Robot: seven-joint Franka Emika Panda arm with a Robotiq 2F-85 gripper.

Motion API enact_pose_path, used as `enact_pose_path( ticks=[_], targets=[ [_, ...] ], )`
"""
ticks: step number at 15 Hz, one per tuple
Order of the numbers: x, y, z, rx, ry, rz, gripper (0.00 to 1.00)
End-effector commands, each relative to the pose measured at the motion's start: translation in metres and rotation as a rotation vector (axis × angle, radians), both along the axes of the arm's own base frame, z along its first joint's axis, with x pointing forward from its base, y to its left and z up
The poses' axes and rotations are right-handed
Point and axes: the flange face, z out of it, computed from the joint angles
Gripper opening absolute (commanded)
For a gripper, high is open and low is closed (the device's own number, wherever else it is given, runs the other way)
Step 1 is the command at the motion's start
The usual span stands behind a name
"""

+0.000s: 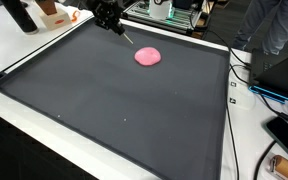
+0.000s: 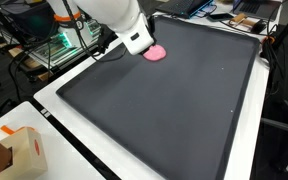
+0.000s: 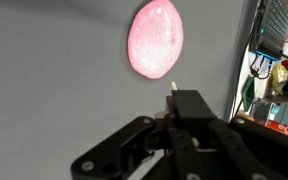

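Note:
A flat pink blob (image 1: 147, 56) (image 2: 156, 53) lies near the far edge of a dark mat (image 1: 114, 110) (image 2: 174, 110). In the wrist view the pink blob (image 3: 156, 38) is just ahead of the jaws. My gripper (image 1: 112, 20) (image 3: 181, 108) hovers over the mat's far edge, beside the blob, and is shut on a thin stick (image 1: 126, 35). The stick slants down toward the blob, and its pale tip (image 3: 174, 87) stops just short of the blob's near edge. In an exterior view the white wrist (image 2: 134, 38) hides the fingers.
The mat covers a white table (image 1: 14, 110). A cardboard box (image 2: 19, 150) stands at one corner. Cables (image 1: 246, 80) and a dark device (image 1: 284, 135) lie beside the mat. Racks of equipment (image 2: 59, 45) and a person (image 1: 274, 25) are behind the table.

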Motion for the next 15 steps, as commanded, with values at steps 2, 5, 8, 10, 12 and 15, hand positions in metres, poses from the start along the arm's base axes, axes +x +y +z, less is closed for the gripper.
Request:
enact_pose_path(
  ticks=[2, 5, 8, 10, 12, 15],
  targets=[
    [0.016, 0.023, 0.007, -0.093, 0.054, -0.016, 0.03],
    [0.025, 0.04, 0.012, -0.186, 0.077, -0.011, 0.03],
    [0.032, 0.062, 0.019, -0.275, 0.095, 0.007, 0.03],
    [0.036, 0.077, 0.023, -0.327, 0.106, 0.022, 0.03],
    [0.038, 0.095, 0.026, -0.379, 0.112, 0.041, 0.03],
    [0.04, 0.121, 0.03, -0.441, 0.111, 0.072, 0.03]
  ],
)
